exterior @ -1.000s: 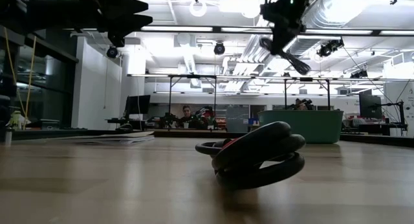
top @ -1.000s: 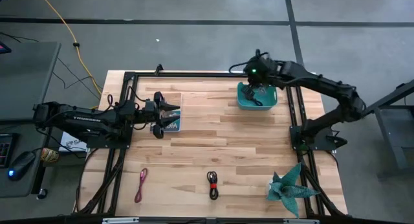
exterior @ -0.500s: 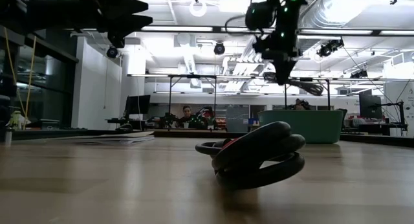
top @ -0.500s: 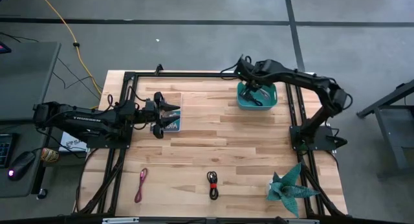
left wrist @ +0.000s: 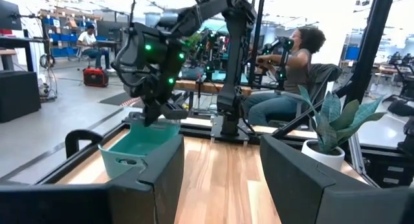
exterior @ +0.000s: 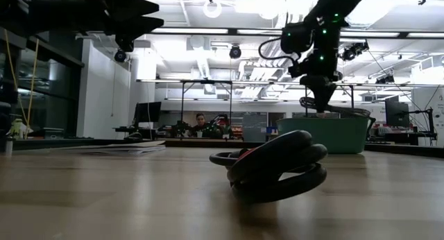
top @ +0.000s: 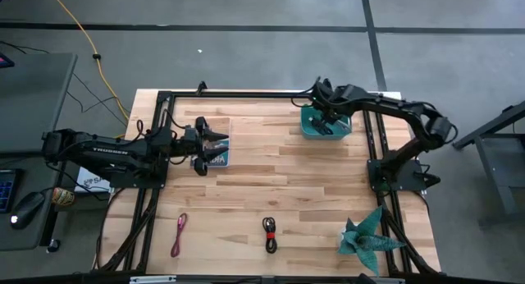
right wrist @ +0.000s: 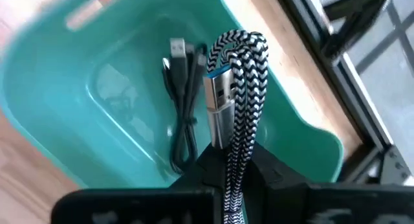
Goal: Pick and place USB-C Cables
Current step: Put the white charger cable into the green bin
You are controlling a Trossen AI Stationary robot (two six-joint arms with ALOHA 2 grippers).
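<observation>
L arm is waiting at the table's left side, lying across the frame rail; left gripper [top: 215, 146] is hovering over a blue-and-white card [top: 220, 157], jaws apart w/ nothing between them. In the left wrist view its two dark fingers [left wrist: 158, 179] are standing well apart at the bottom, w/ bare wood between.

Near the front edge, left part of the table [top: 271, 177]: magenta-pink cable [top: 179, 235] is lying folded, elongated, untouched. Further right, approx. mid-front: red-and-black cable [top: 270, 233] is sitting coiled on the wood; in the low view it is filling the foreground [exterior: 274, 167], resting flat.

R side, back of table: teal bin [top: 314, 130] is sitting just inside the frame rail. R arm is reaching over it; right gripper [top: 326, 113] is hanging directly above the bin opening. In the right wrist view the jaws are clamped together on a black-and-white braided cable [right wrist: 238, 114], folded into a bundle, silver plug w/ blue insert pointing toward the camera; the cable is hanging over the bin interior, not touching the floor of it. Inside the bin [right wrist: 97, 107] a black cable [right wrist: 183, 101] is lying folded on the bottom.

Front right corner: potted plant [top: 367, 237] w/ spiky leaves is standing, well apart from the cables.

Beyond the table, persons are sitting at desks [left wrist: 291, 62].
</observation>
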